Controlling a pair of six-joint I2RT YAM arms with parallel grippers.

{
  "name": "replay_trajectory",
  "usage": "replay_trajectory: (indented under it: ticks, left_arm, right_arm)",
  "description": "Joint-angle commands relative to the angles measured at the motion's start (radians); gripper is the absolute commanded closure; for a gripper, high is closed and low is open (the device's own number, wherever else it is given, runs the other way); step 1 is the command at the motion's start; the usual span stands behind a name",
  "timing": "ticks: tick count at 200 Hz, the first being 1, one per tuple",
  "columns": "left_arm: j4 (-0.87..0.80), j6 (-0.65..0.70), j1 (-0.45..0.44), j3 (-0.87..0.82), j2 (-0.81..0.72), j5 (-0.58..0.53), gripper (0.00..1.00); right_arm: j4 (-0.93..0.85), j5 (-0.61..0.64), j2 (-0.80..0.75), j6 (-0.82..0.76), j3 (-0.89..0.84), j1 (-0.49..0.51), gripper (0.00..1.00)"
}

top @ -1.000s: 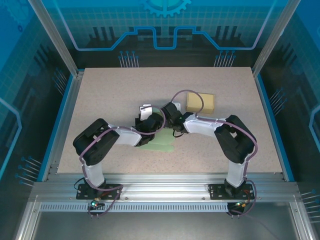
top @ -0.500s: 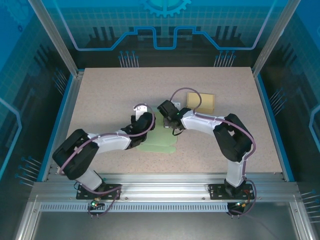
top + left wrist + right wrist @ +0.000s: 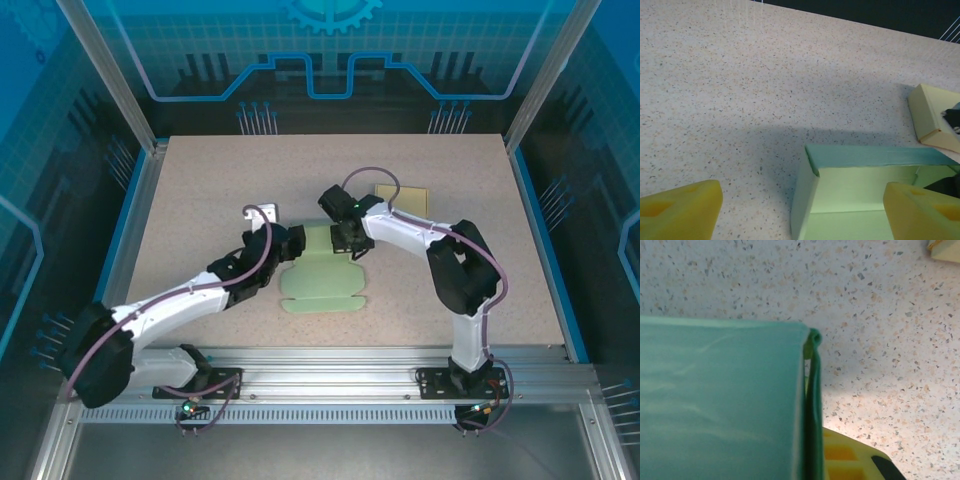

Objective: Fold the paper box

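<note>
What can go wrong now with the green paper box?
The left gripper stands open and grips nothing, so the raised left wall of the half-folded green paper box may fall back flat.
The right gripper is shut on a thin wall of it; a pull could crease or tear it.
The pale yellow paper box lies near the right gripper and could be knocked.

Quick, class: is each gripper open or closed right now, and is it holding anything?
Left gripper: open, fingers wide apart, holding nothing.
Right gripper: closed on the right wall of the green paper box.
</note>
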Motion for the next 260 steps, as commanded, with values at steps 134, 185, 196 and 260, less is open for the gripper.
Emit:
replay_trajectory:
  ticks: [134, 185, 196, 260]
  left_arm:
    - [-0.123, -0.039, 0.114, -0.035, -0.143, 0.181, 0.09]
    - [-0.095, -0.042, 0.144, -0.06, -0.138, 0.217, 0.09]
    - [-0.092, -0.042, 0.147, -0.063, -0.138, 0.221, 0.09]
    - [-0.079, -0.045, 0.157, -0.073, -0.138, 0.233, 0.09]
  right_arm:
    - [-0.557, 0.124, 0.409, -0.372, 0.49, -0.022, 0.95]
    - [-0.626, 0.224, 0.498, -0.403, 0.635, -0.008, 0.89]
    - [-0.624, 0.245, 0.509, -0.414, 0.654, -0.003, 0.86]
    - [-0.577, 0.303, 0.566, -0.474, 0.742, 0.015, 0.86]
